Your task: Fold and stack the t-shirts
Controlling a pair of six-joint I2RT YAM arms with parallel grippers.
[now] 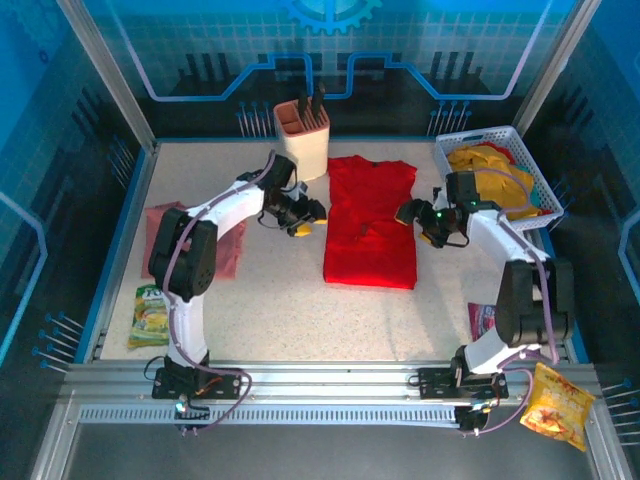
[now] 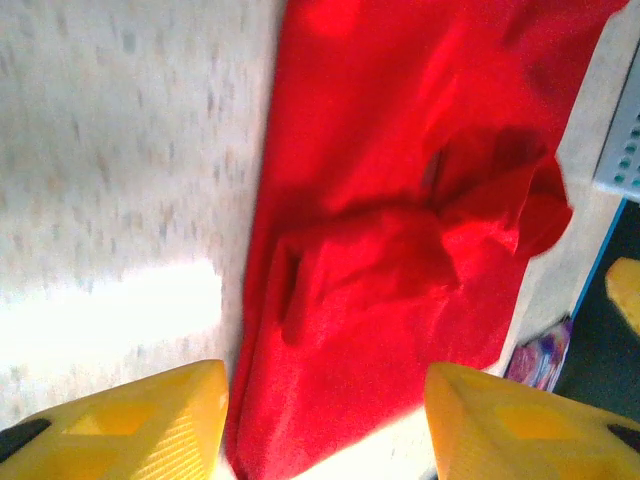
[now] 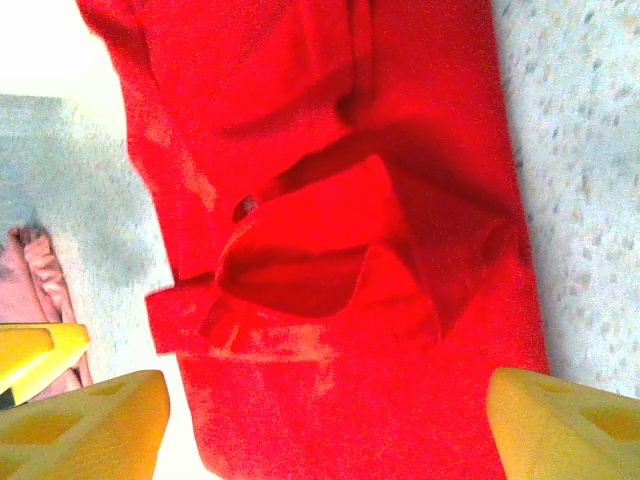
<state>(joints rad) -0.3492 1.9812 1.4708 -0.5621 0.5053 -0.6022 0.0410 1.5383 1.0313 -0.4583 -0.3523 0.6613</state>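
Red t-shirt (image 1: 370, 225): you see it lying flat in the middle of the bench (image 1: 270, 290), folded into a long strip running near to far, collar at the far end, with a loose, bunched fold of cloth on top around its middle
Left end effector (image 1: 305, 218): released; it sits just beside the left edge of the red t-shirt, and in your left wrist view its yellow fingers (image 2: 130, 420) stand part open with nothing gripped, mostly the red shirt between them
Right end effector (image 1: 412, 215): released; it sits just off the right edge of the red t-shirt, about level with the left one, and in your right wrist view its fingers (image 3: 90, 420) are spread wide over the cloth without pinching it
Pink t-shirt (image 1: 195, 240): it lies at the left side of the bench, partly covered by the left arm, well apart from the red one
Yellow t-shirts (image 1: 490, 172): heaped in the white basket (image 1: 530, 150) at the far right corner
Holder (image 1: 302, 135): a beige pot with dark tools standing in it, at the far side, just left of the red collar
Snack packets: a green one (image 1: 150, 315) at the near left, a pink one (image 1: 481, 320) beside the right arm, a yellow one (image 1: 555, 405) past the near right rail
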